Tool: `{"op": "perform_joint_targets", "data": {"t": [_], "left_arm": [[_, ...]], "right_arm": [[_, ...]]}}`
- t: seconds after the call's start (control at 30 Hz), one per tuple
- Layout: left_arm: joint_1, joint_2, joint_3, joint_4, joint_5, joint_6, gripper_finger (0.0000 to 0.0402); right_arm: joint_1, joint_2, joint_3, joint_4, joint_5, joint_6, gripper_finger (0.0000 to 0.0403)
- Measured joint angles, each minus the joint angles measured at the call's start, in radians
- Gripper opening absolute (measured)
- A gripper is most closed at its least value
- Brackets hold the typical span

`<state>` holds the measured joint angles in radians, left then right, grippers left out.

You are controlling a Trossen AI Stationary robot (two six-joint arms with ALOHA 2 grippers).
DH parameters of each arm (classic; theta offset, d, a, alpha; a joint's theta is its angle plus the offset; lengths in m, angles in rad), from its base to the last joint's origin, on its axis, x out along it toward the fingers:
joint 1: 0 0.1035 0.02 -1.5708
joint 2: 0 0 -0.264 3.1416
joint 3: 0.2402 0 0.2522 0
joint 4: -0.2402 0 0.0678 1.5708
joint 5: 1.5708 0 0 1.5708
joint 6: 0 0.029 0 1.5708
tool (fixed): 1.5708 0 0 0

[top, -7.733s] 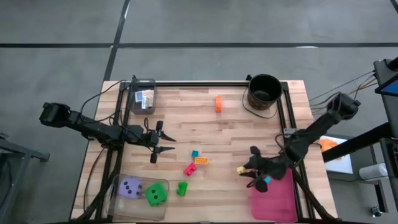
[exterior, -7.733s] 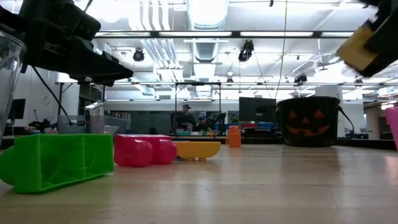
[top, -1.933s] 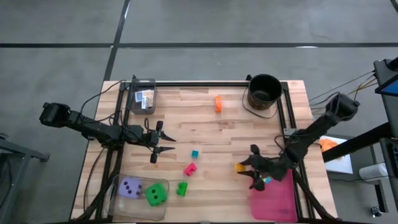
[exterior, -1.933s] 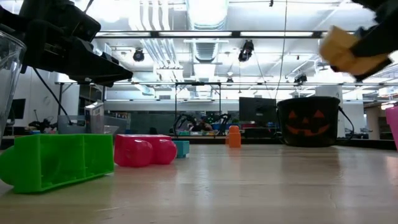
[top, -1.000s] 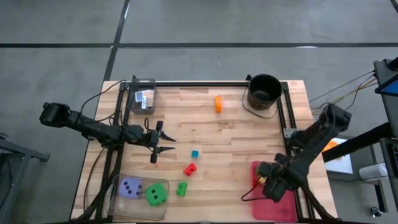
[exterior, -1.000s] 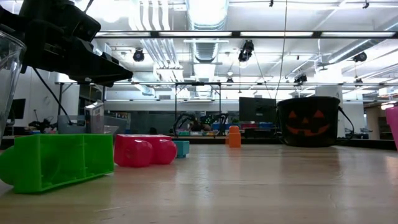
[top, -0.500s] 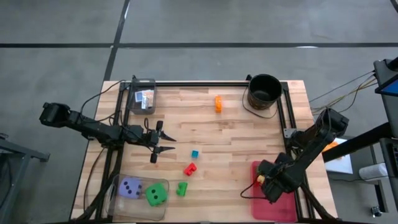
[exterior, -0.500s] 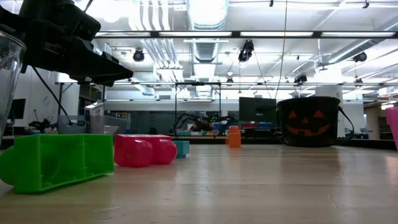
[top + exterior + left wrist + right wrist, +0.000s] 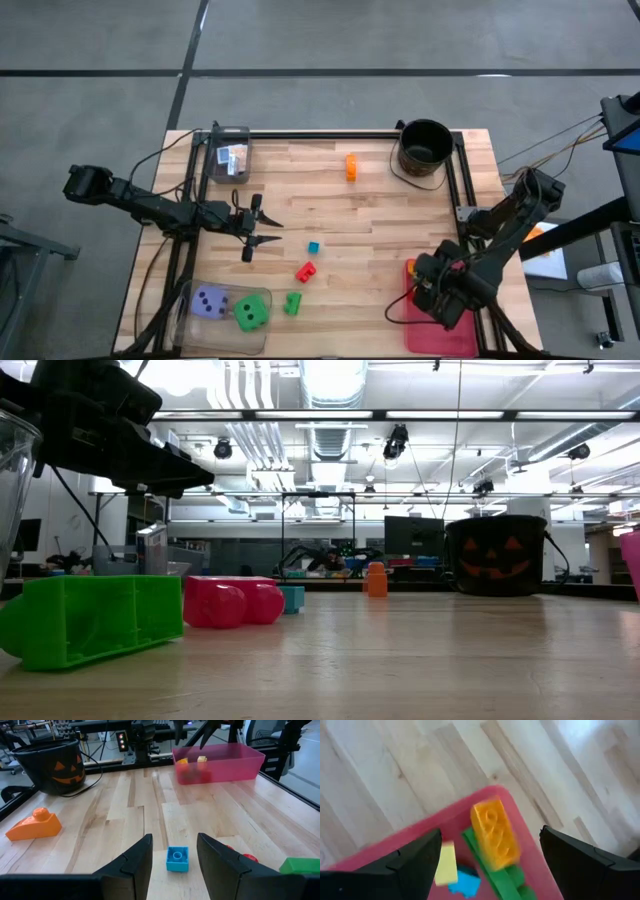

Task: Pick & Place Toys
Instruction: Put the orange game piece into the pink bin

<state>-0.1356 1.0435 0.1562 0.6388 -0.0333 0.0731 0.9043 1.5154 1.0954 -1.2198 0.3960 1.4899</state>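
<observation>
My right gripper [image 9: 490, 832] hangs open over the far-left corner of the pink tray [image 9: 455, 335], its fingers wide apart and clear of everything. Under it in the tray an orange brick [image 9: 495, 834] lies on a green one [image 9: 497, 877], beside a yellow one [image 9: 446, 865]. My left gripper [image 9: 173, 847] waits open near the table's left edge. A teal brick [image 9: 177, 858] rests on the table ahead of it. A red brick [image 9: 305, 271], a green brick [image 9: 292, 303] and an orange brick [image 9: 351, 166] lie loose on the wood.
The black bucket [image 9: 425, 147] stands at the far right. A clear box [image 9: 222, 318] at the near left holds a purple die [image 9: 211, 301] and a green die [image 9: 250, 313]. Another clear box [image 9: 232, 155] at the far left holds card packs. Bare wood lies mid-table.
My right gripper has moved in over the pink tray's far-left corner, tipping and turning at the wrist. The orange brick it carried there now lies in the tray.
</observation>
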Motion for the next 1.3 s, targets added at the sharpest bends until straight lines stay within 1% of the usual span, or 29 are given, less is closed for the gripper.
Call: {"op": "perform_joint_targets", "data": {"t": [0.1,0.17,0.23,0.33,0.4,0.43,0.5,0.6,0.67,0.73,0.83,0.93,1.03,1.13,1.23,1.3], "left_arm": [[0.0,0.0,0.0,0.0,0.0,0.0,0.0158],[0.0,0.0,0.0,0.0,0.0,0.0,0.0158],[0.0,0.0,0.0,0.004,0.0,0.0,0.0158],[0.0,0.0,0.0,0.021,0.0,-0.002,0.0158],[0.0,0.0,0.0,0.028,0.0,-0.002,0.0158],[0.0,0.0,0.0,0.03,0.0,-0.004,0.0158],[0.0,0.0,0.0,0.035,0.0,-0.01,0.0158],[0.0,0.0,0.0,0.038,0.0,-0.013,0.0158],[0.0,0.0,0.0,0.039,0.0,-0.013,0.0158],[0.0,0.0,0.0,0.039,0.0,-0.013,0.0157],[0.0,0.0,0.0,0.039,0.0,-0.014,0.0157],[0.0,0.0,0.0,0.04,0.0,-0.021,0.0157],[0.0,0.0,0.0,0.04,0.0,-0.038,0.0157],[0.0,0.0,0.0,0.041,0.0,-0.048,0.0157],[0.0,0.0,0.0,0.046,-0.006,-0.055,0.0157],[0.0,0.001,0.009,0.045,-0.036,-0.059,0.0157]], "right_arm": [[0.005,0.0,0.0,0.011,-0.01,0.005,0.0335],[0.011,0.0,0.005,0.03,0.054,-0.01,0.0336],[0.019,0.0,0.006,0.07,0.185,-0.058,0.0336],[0.029,0.0,-0.011,0.17,0.447,-0.17,0.0336],[0.031,0.001,-0.029,0.282,0.613,-0.27,0.0336],[0.031,0.002,-0.04,0.353,0.675,-0.335,0.0336],[0.03,0.006,-0.069,0.51,0.749,-0.472,0.0336],[0.013,0.021,-0.124,0.785,0.774,-0.679,0.0336],[-0.008,0.038,-0.169,0.981,0.76,-0.815,0.0336],[-0.042,0.058,-0.21,1.168,0.691,-0.932,0.0336],[-0.107,0.089,-0.268,1.442,0.552,-1.093,0.0336],[-0.176,0.121,-0.311,1.703,0.384,-1.29,0.0336],[-0.239,0.127,-0.352,1.9,0.222,-1.463,0.0336],[-0.301,0.089,-0.42,1.994,0.118,-1.534,0.0336],[-0.363,0.044,-0.52,2.085,0.067,-1.536,0.0336],[-0.395,0.016,-0.597,2.152,0.052,-1.521,0.0336]]}}
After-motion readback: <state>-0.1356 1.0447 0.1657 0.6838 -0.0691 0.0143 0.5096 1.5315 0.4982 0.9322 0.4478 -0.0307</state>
